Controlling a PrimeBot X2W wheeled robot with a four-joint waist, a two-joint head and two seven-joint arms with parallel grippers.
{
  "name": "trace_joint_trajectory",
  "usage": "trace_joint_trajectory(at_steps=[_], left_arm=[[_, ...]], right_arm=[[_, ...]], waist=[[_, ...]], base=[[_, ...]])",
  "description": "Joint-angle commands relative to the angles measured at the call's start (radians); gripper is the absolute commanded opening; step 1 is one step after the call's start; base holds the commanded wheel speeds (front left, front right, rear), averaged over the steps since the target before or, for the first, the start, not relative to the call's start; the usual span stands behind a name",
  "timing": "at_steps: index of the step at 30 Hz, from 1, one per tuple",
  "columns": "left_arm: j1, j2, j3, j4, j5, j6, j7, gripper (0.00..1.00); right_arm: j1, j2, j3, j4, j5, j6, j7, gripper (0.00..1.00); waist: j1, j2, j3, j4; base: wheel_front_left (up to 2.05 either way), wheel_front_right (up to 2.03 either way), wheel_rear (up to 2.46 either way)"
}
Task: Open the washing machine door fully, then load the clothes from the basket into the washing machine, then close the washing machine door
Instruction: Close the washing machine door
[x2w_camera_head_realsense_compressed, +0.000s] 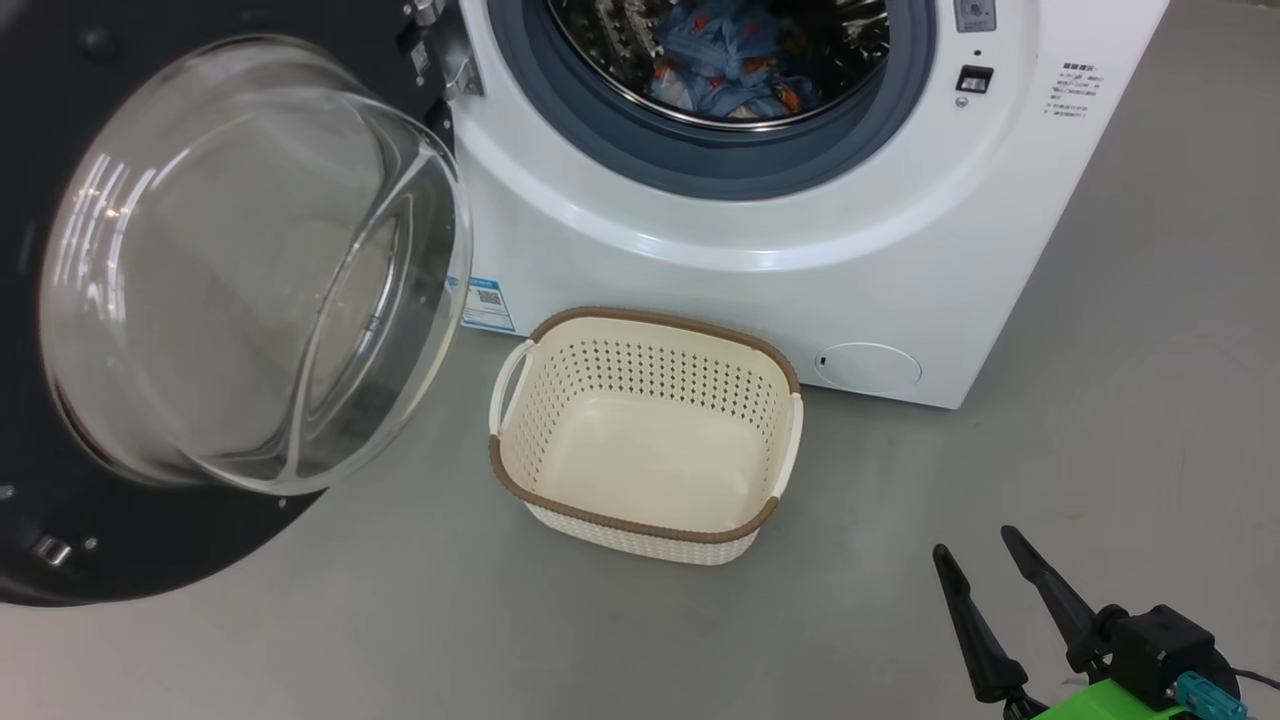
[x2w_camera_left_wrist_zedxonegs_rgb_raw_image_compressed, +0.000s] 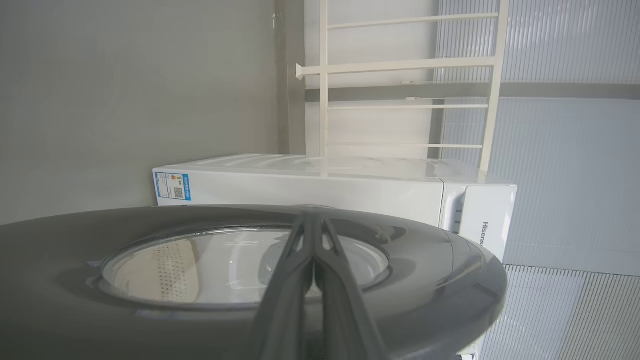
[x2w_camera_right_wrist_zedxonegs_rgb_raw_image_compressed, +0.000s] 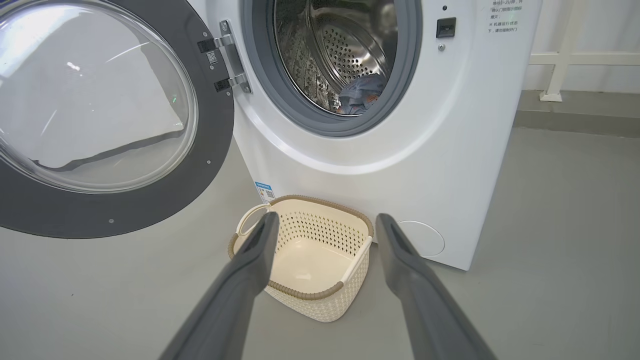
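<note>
The washing machine door (x2w_camera_head_realsense_compressed: 250, 280) hangs wide open, left of the washing machine (x2w_camera_head_realsense_compressed: 750, 250). The clothes (x2w_camera_head_realsense_compressed: 730, 60) lie in the drum and the basket (x2w_camera_head_realsense_compressed: 640, 322) is empty, so shutting the door looks like the job now. The left claw (x2w_camera_left_wrist_zedxonegs_rgb_raw_image_compressed: 311, 222), pressed together, is at the door's outer side; it may be touching, but that is hard to tell. Push on the black rim, far from the hinge, slowly. The right claw (x2w_camera_head_realsense_compressed: 975, 542), spread and empty, hangs well clear.
</note>
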Motion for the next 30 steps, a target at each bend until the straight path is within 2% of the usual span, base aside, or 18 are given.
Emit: trace_joint_trajectory(at_steps=[1, 13, 21, 30], left_arm=[[0.017, 0.045, 0.009, -0.038, -0.013, 0.001, 0.025, 0.0], [0.106, -0.056, 0.001, -0.204, -0.064, 0.086, 0.169, 0.0], [0.162, -0.142, 0.003, -0.346, -0.109, 0.124, 0.234, 0.0], [0.212, -0.23, -0.042, -0.503, -0.133, 0.163, 0.315, 0.0]], right_arm=[[-0.02, -0.009, 0.02, -0.02, 0.003, 0.002, -0.005, 1.0], [-0.01, 0.004, 0.006, -0.02, 0.004, 0.002, -0.005, 1.0], [-0.004, 0.014, 0.001, -0.02, 0.006, 0.002, -0.005, 1.0], [-0.006, 0.027, -0.001, -0.02, 0.006, 0.002, -0.005, 1.0]], waist=[[0.0, 0.0, -0.004, 0.004], [0.0, 0.0, -0.028, 0.036], [0.0, 0.0, -0.036, 0.046], [0.0, 0.0, -0.039, 0.043]], base=[[0.0, 0.0, 0.0], [0.0, 0.0, 0.0], [0.0, 0.0, 0.0], [0.0, 0.0, 0.0]])
